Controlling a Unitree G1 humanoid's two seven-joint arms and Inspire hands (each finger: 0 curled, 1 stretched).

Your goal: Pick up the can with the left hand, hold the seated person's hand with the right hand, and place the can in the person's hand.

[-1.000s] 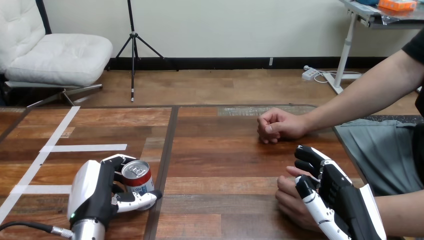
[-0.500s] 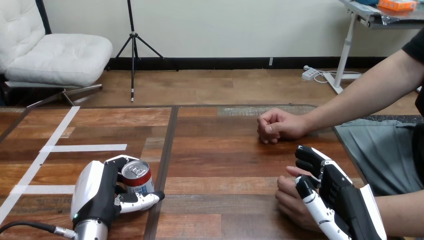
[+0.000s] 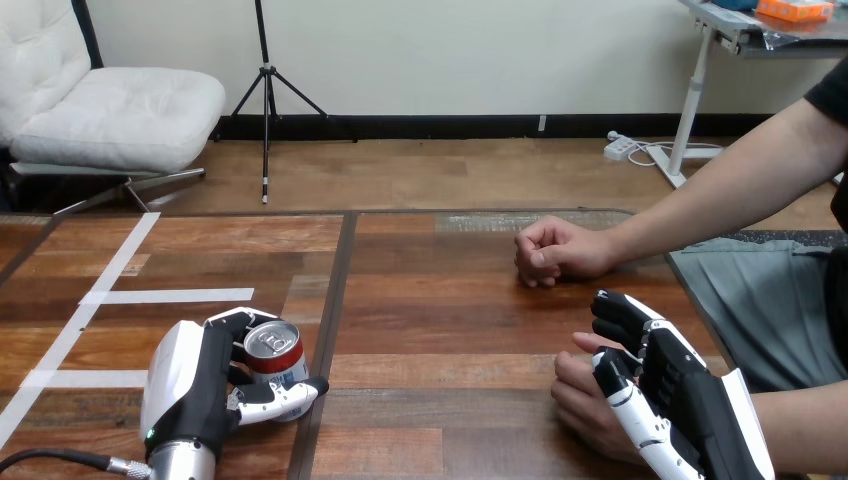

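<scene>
Wooden table (image 3: pixel 450 330). Risk: the can may tip or slip on lift, since the thumb sits low on its wall.
Person's near hand (image 3: pixel 578 405) rests at the near right, with the right hand (image 3: pixel 690 395) held open above it.
Left hand (image 3: pixel 188 382) has its palm inward and fingers wrapped round the upright can (image 3: pixel 274 352), near left.

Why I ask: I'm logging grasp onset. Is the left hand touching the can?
Touching. In the head view the left hand wraps the can, with its fingers behind it and its thumb across the front, no gap visible.
</scene>
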